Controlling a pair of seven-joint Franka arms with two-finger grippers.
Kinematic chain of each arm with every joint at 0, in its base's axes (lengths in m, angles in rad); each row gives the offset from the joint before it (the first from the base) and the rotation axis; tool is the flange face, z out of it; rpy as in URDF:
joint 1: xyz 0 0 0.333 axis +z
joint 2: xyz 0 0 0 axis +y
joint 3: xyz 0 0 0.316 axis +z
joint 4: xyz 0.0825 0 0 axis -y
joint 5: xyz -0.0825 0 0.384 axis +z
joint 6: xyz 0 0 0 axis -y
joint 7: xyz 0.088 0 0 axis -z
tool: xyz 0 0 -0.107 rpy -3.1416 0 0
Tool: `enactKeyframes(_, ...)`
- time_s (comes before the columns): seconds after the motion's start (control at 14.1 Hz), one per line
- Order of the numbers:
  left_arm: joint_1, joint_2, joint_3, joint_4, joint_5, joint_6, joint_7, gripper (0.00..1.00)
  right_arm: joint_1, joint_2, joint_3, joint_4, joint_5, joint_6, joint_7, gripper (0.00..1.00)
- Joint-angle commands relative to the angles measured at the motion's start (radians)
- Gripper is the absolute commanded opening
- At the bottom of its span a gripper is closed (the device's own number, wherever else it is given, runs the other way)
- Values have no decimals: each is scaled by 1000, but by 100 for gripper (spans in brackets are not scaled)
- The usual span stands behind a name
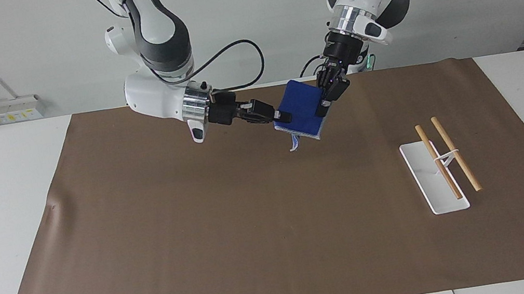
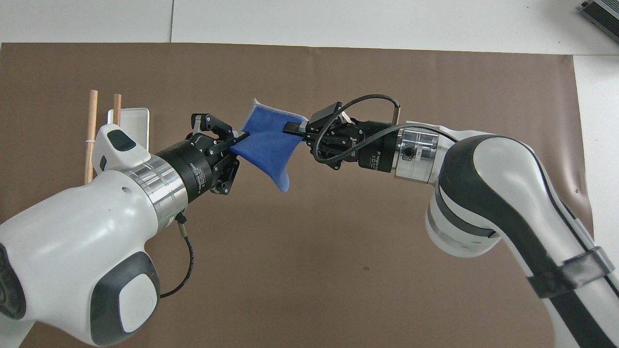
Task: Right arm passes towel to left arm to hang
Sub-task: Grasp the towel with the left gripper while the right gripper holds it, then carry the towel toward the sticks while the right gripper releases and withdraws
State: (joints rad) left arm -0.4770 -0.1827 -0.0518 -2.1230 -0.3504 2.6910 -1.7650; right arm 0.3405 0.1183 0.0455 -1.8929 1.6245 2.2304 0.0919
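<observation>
Bright, even, sharp, soft shadows

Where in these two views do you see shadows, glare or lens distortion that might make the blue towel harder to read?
Facing view: even, soft light; the towel casts only a faint shadow on the brown mat, no glare. Overhead view: the left arm and right arm loom large and stretched at the bottom corners, yet the towel shows clearly between the left gripper and right gripper.
</observation>
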Motion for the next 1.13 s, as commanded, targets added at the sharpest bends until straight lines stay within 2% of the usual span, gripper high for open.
enactKeyframes(0.0, 24, 2, -2, -11, -21, 44, 13, 0, 2, 0, 4, 0, 20, 26, -11, 0)
enactKeyframes(0.07, 41, 3, -3, -11, -19, 56, 15, 0, 2, 0, 4, 0, 17, 29, -11, 21)
enactKeyframes(0.14, 47, 9, -2, -11, -19, 58, 16, 0, 2, -2, 4, -2, 11, 52, -17, 99)
enactKeyframes(0.21, 64, 11, -3, -12, -19, 58, 39, 0, 5, -6, 5, -3, -8, 90, -17, 100)
enactKeyframes(0.35, 75, 25, -2, -14, -19, 58, 105, 0, 25, -8, 4, 0, -169, 149, -8, 100)
enactKeyframes(0.49, 122, 45, -2, -14, -19, 72, 142, 0, 25, -12, 1, 0, -393, 187, 23, 100)
enactKeyframes(0.78, 210, 109, -2, -21, -19, 139, 245, 0, -4, -12, -7, 3, -971, 192, 188, 100)
enactKeyframes(1.06, 331, 167, -3, -49, -19, 206, 312, 0, -37, -15, -16, 6, -1341, 157, 269, 100)
